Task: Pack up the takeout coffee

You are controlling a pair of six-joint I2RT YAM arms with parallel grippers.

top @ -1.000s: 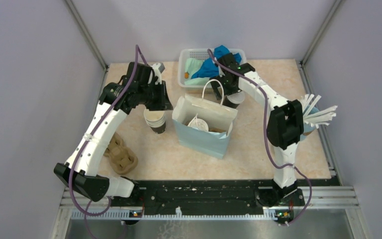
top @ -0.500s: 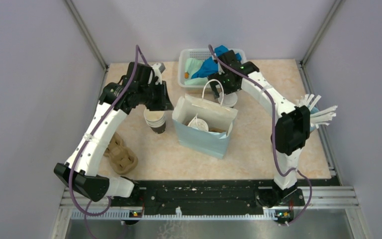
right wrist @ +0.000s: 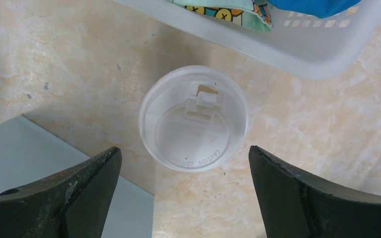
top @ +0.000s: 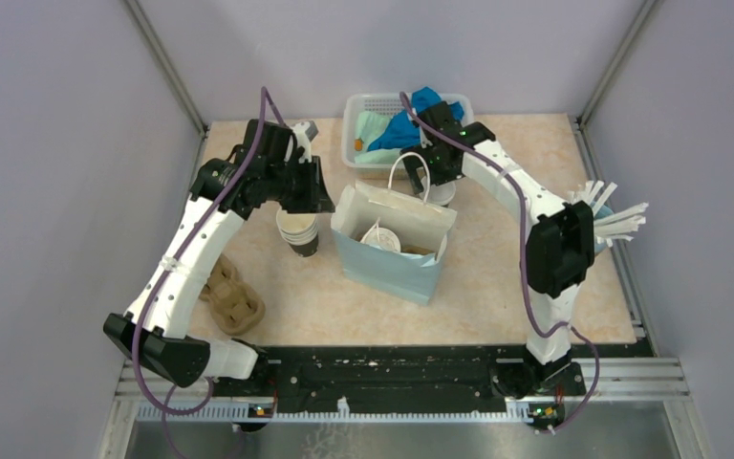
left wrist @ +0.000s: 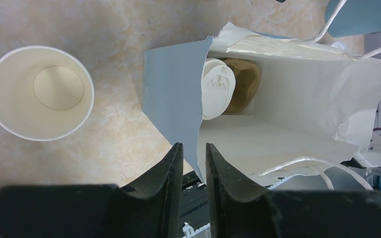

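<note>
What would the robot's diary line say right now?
left gripper: narrow, above and beside bag, grip unclear | right gripper: open over lidded cup | bagged cup: lidded, inside bag | open cup: unlidded, beside bag

A white slatted basket point(top: 352, 134) sits at the far edge of the marbled table point(top: 535, 143), holding blue cloth point(top: 406, 129) and green cloth point(top: 371, 124). A brown pulp tray point(top: 234, 301) lies well nearer and left of the basket. A bundle of white sticks point(top: 619, 222) stands nearer and right of it.

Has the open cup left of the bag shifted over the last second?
No. The open cup keeps its spot, same gap to the pulp tray and the paper bag.
</note>
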